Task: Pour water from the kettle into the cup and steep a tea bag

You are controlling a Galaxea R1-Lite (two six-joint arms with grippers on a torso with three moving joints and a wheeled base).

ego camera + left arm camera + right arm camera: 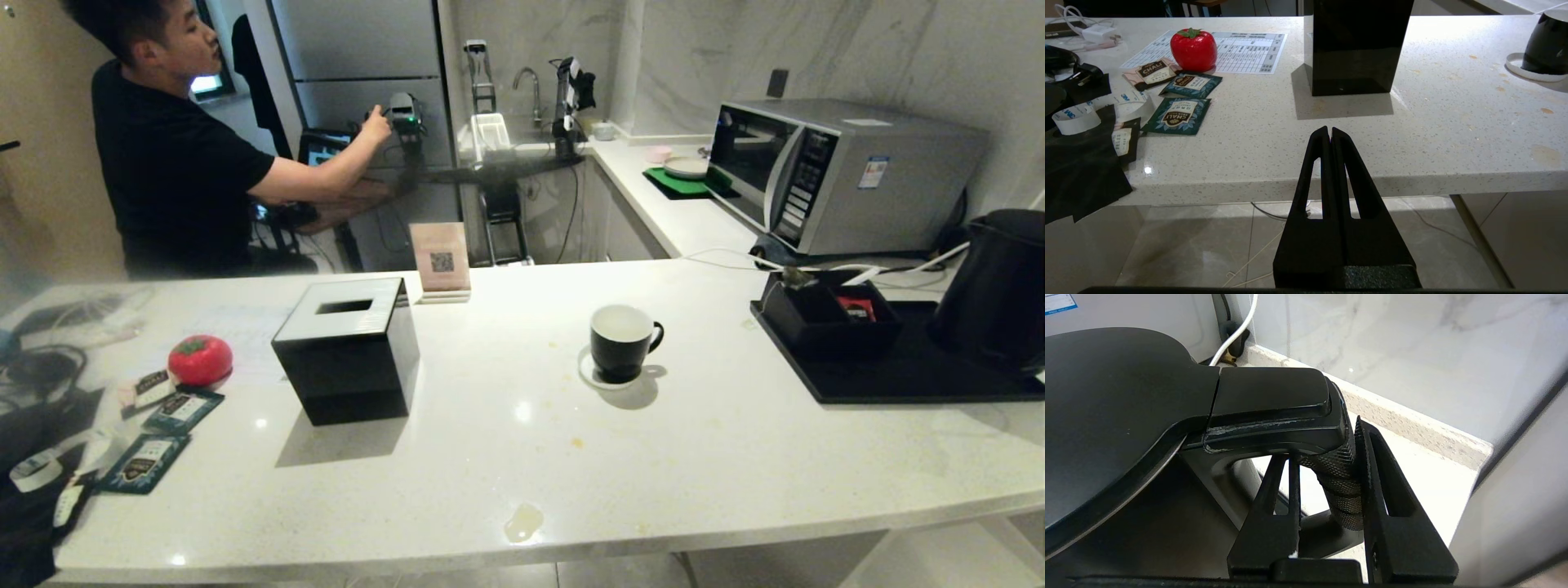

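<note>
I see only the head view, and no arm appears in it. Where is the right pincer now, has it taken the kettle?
Observer: Yes. The right pincer is closed around the knurled handle of the kettle, one finger inside the loop, one outside.
Operator: And the left pincer?
Observer: The left pincer is shut and empty, before the edge of the counter, facing the tissue box.
Operator: Is the kettle lid closed?
Observer: The lid lies flat and closed in the right wrist view.
</note>
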